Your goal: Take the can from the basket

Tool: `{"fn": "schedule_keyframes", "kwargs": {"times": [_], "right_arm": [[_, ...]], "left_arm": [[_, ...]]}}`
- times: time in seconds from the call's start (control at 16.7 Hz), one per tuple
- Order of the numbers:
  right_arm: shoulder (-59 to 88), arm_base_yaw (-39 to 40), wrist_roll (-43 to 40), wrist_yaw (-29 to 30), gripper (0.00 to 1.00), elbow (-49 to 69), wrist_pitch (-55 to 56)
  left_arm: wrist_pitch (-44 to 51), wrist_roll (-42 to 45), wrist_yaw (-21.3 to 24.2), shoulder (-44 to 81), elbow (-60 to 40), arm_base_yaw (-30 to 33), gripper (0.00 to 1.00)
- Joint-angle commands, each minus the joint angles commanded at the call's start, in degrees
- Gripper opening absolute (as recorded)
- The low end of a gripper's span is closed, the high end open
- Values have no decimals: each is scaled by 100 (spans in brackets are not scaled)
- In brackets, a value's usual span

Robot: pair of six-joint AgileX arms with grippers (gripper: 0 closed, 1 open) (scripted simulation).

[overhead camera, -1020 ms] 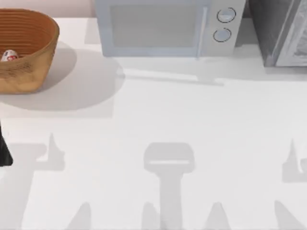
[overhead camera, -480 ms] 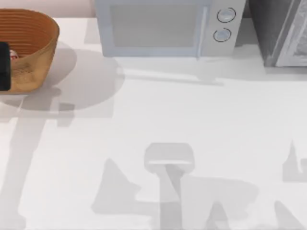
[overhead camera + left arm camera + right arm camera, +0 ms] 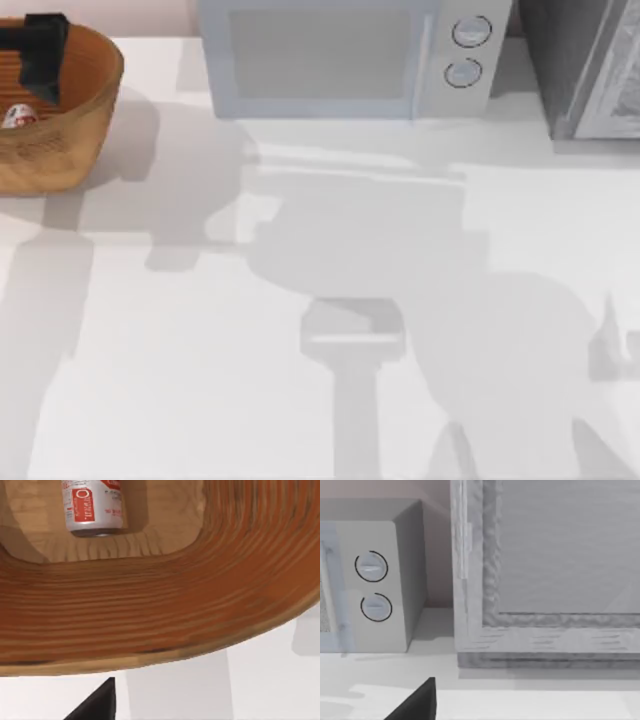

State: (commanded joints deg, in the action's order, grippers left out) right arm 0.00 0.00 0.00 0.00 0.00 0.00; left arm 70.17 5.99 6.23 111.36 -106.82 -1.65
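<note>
- My left gripper (image 3: 35, 50) has swung in above the wicker basket (image 3: 85, 110); I cannot tell its fingers' state.
- The can (image 3: 92, 507) lies untouched inside; descent comes next.

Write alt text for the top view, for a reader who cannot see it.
The left gripper hangs over the wicker basket at the table's far left corner, with the can lying inside the basket just beside it. A microwave stands at the back centre, with a grey cabinet to its right.
</note>
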Motion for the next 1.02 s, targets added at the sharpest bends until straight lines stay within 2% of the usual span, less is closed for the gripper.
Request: {"fn": "schedule_keyframes", "kwargs": {"times": [0.3,0.54,0.78,1.02], "right_arm": [[0,0,0,0,100,0,0],[0,0,0,0,100,0,0],[0,0,0,0,100,0,0],[0,0,0,0,100,0,0]], "left_arm": [[1364,151,113,2537,-2878,-266,100],[1991,254,167,3906,-4722,-461,100],[2257,315,191,4602,-5773,-592,100],[2290,325,194,4704,-5939,-616,100]]}}
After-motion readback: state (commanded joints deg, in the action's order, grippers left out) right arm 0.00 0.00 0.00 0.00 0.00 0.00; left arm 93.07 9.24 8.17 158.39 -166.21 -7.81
